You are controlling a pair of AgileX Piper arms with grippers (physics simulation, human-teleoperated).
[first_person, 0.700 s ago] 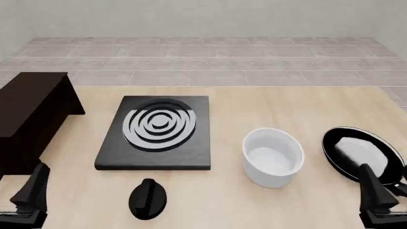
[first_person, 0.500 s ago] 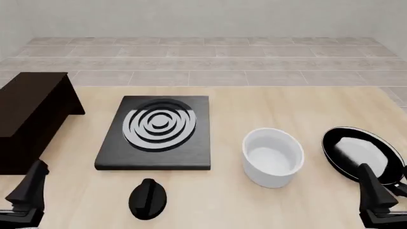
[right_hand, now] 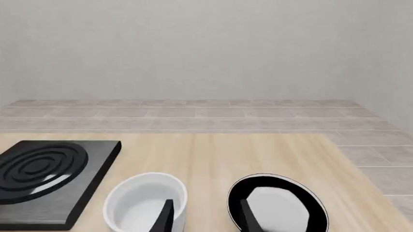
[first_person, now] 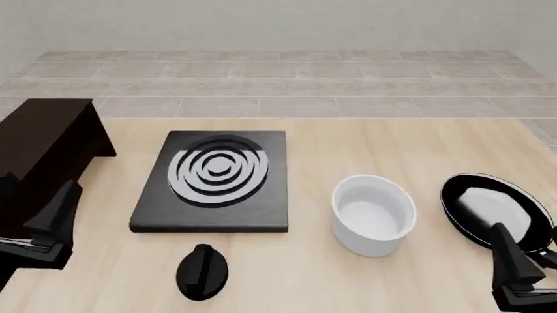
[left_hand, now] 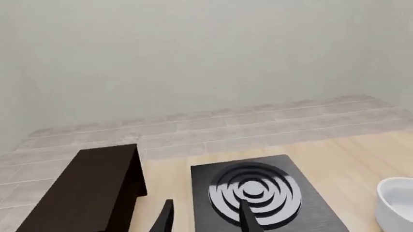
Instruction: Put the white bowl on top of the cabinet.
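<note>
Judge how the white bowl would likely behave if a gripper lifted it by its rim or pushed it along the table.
The white bowl looks rigid and glossy, so fingers might slip on its wall. Its tall straight sides suggest a high push could tip it, though the flat base probably stops rolling. It appears empty, so it is likely light.

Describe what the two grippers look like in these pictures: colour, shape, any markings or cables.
Both are plain matte black. In the front view the left gripper and right gripper show as angular, blocky bodies tapering to wedge-shaped fingers. In the wrist views each shows two thin, dark, blade-like fingers with a gap between them. No markings, labels or cables are visible; the arms behind them are out of frame.
</note>
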